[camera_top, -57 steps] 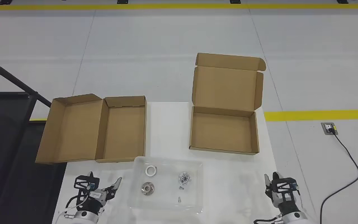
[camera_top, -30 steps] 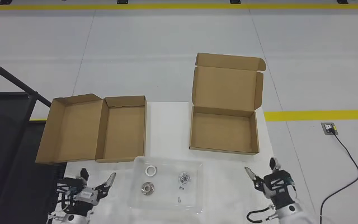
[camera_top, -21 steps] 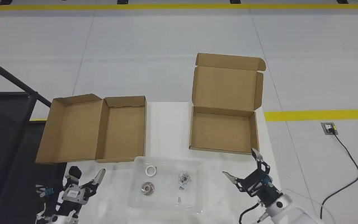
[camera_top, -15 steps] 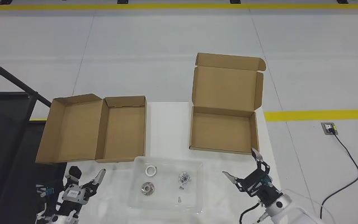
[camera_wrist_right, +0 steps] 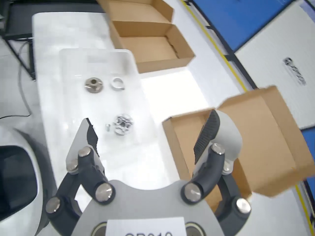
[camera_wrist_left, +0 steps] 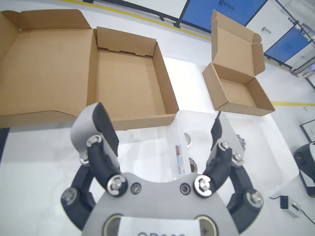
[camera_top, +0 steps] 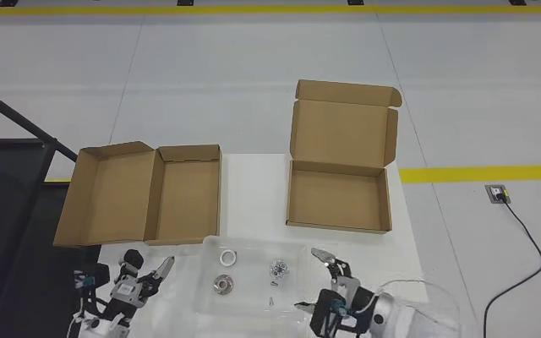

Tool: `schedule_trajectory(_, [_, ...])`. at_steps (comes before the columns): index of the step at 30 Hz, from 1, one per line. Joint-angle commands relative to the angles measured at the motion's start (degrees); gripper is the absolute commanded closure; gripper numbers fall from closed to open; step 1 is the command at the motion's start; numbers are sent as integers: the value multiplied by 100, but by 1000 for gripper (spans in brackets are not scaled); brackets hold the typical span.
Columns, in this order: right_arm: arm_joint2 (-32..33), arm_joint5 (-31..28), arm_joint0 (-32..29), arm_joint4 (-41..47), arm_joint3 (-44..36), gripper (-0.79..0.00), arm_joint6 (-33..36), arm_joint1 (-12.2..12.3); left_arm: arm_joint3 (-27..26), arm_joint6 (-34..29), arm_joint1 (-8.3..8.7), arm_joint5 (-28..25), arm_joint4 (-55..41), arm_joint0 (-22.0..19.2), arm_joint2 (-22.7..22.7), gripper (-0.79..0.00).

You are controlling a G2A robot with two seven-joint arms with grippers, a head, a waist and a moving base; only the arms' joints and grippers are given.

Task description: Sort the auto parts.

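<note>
A clear plastic tray [camera_top: 292, 253] at the table's front holds a white ring [camera_top: 227, 256], a metal flange [camera_top: 222, 284], a toothed metal part [camera_top: 278, 269] and a small bolt [camera_top: 271, 298]. My right gripper [camera_top: 311, 280] hangs open over the tray's right end, near the toothed part [camera_wrist_right: 123, 124] and the bolt [camera_wrist_right: 107, 127], with nothing between its fingers [camera_wrist_right: 212, 121]. My left gripper [camera_top: 148, 275] is open and empty, just left of the tray. From the left wrist, the ring [camera_wrist_left: 188, 138] and flange [camera_wrist_left: 193, 168] lie beyond the left gripper [camera_wrist_left: 157, 119].
An open cardboard box [camera_top: 186, 198] with its lid laid flat to the left sits at the back left. A second open box [camera_top: 338, 201] with an upright lid stands at the back right. White tabletop [camera_top: 254, 194] separates them.
My right arm has swung left from the table's right edge to the tray's right end. The left gripper has shifted slightly right toward the tray. Both stay open.
</note>
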Motion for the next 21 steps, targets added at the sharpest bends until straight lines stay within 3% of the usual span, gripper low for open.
schedule_trajectory(1, [-360,-646,414,100,227,-785,337,-20,19,30,-4,-122,-215,-4,-29,-785])
schedule_trajectory(6, [-950,-965,1147,578,843,-785,1021,-125,32,84,-13,-227,-430,34,-85,-785])
schedule_trajectory(17, [-950,-965,1147,578,843,-785,1021,-125,32,84,-13,-227,-430,34,-85,-785])
schedule_trajectory(21, [-1308,-806,1322,362,1056,-785,1495,-177,10,133,-26,-209,-460,13,-20,-785])
